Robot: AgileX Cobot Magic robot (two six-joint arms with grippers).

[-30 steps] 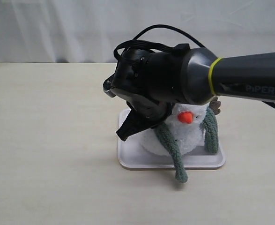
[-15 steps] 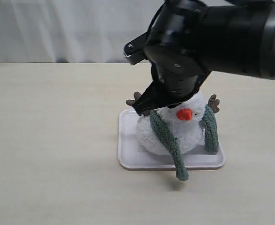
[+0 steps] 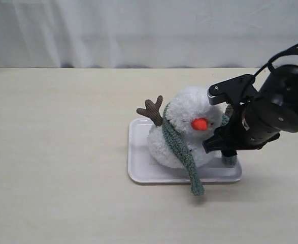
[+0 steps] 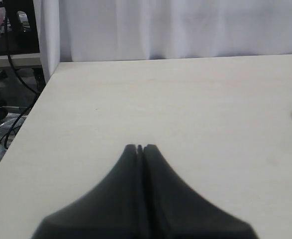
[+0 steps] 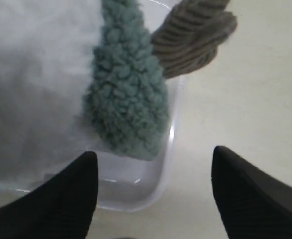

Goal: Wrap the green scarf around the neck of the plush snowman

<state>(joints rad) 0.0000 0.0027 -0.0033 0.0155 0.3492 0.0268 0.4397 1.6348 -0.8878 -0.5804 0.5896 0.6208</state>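
- Right jaws spread; the end of the green scarf hangs just ahead, between them. Snagging it on withdrawal could unwrap the plush snowman.
- Left jaws pressed together.

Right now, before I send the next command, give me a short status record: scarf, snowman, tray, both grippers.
scarf: green scarf runs behind the head of the plush snowman, both ends hanging down the front, not crossed
long end: overhangs the front rim of the white tray
snowman: sits on the tray
right: right gripper open, holding nothing, next to the scarf's shorter end
left: left gripper shut, empty, over bare table
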